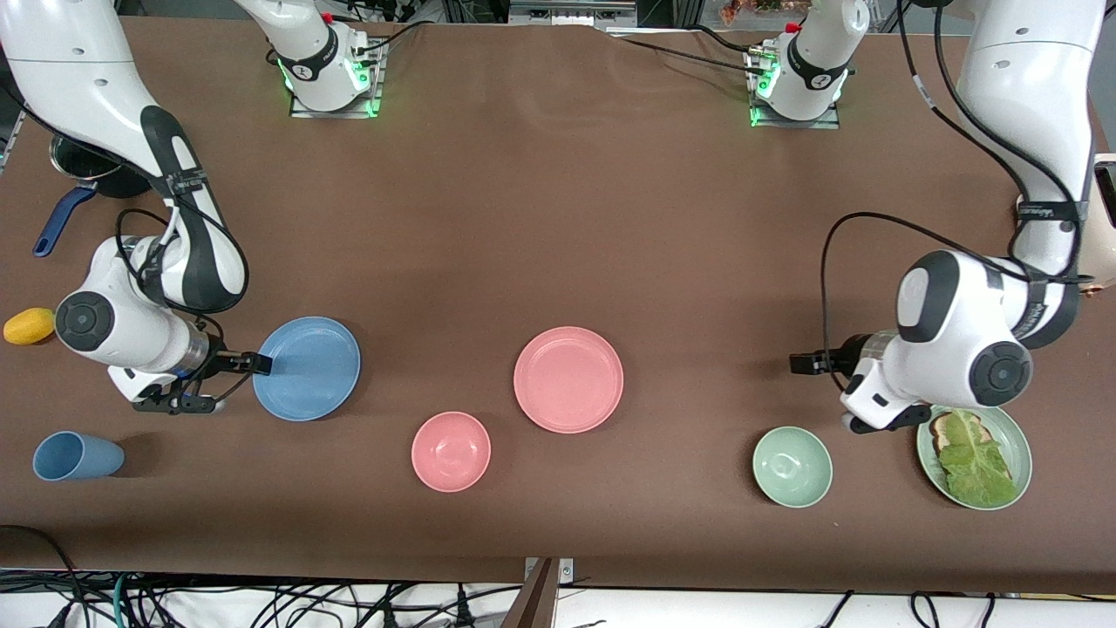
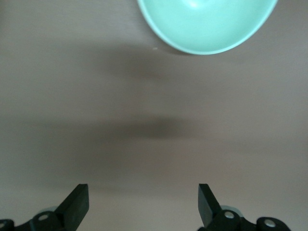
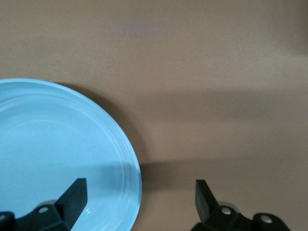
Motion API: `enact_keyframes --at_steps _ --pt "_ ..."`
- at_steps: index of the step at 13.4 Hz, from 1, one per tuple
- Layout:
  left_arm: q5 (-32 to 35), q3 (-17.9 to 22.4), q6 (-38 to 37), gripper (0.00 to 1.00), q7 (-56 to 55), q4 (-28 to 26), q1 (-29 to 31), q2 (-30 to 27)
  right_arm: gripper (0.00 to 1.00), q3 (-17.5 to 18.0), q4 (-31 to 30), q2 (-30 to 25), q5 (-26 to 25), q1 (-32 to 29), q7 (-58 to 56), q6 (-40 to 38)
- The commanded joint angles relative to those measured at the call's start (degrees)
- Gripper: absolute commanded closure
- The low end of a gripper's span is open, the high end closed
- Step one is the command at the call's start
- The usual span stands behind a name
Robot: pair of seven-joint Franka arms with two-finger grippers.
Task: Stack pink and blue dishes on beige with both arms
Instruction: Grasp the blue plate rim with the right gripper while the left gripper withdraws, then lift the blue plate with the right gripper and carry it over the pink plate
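Right pincer (image 1: 260, 362) sits low at the rim of the blue plate (image 1: 309, 371), mid-height in the frame toward the right arm's end. Its fingers are spread, one over the plate and one over bare tabletop (image 1: 558, 218), probably straddling the rim for an edge pinch since the plate is too flat to grab otherwise. Left pincer (image 1: 797, 362) is spread too, holds nothing and hangs over bare tabletop just above the green bowl (image 1: 792, 467) in the frame; this arm looks to be moving. Pink plate (image 1: 568, 379) lies untouched at frame centre, pink bowl (image 1: 451, 451) just below it. No beige plate is visible, so the stacking target is unclear. Nothing is stacked yet.
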Motion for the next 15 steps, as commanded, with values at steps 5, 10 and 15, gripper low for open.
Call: enact_keyframes --at_steps 5,10,15 --pt "8.16 -0.85 -7.02 0.0 11.64 -1.03 5.82 -7.02 0.29 0.75 -0.7 2.6 -0.2 -1.01 -1.03 3.54" --pt "5.9 5.27 -10.46 0.0 17.99 -5.24 1.9 -20.02 0.96 0.93 -0.79 2.6 -0.2 -0.66 -0.24 2.92" --pt "-4.04 13.38 -14.06 0.0 17.72 -6.22 -3.84 -31.19 1.0 1.37 1.92 -0.03 -0.46 -0.58 -1.03 -2.5"
